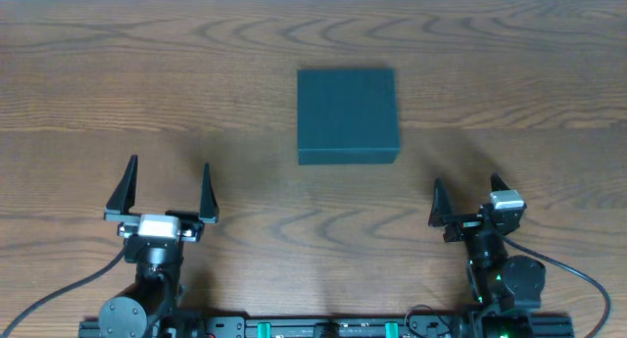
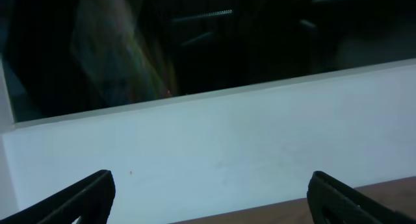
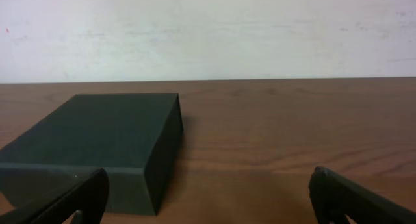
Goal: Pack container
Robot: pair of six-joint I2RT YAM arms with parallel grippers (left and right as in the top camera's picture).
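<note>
— What sits nearest?
— At the near edge of the brown wood-grain table point(image 1: 196, 83), the left gripper point(image 1: 168, 171) and right gripper point(image 1: 467, 186) point away, jaws spread wide, holding nothing. Open wood lies all round them.
— And the box?
— The dark teal-green, matte, square container point(image 1: 348, 116) lies closed mid-table, well apart from both, nearer the right.
— Do the views differ?
— The right wrist shows its side wall; the left wrist catches mostly the white wall point(image 2: 227, 139).
</note>
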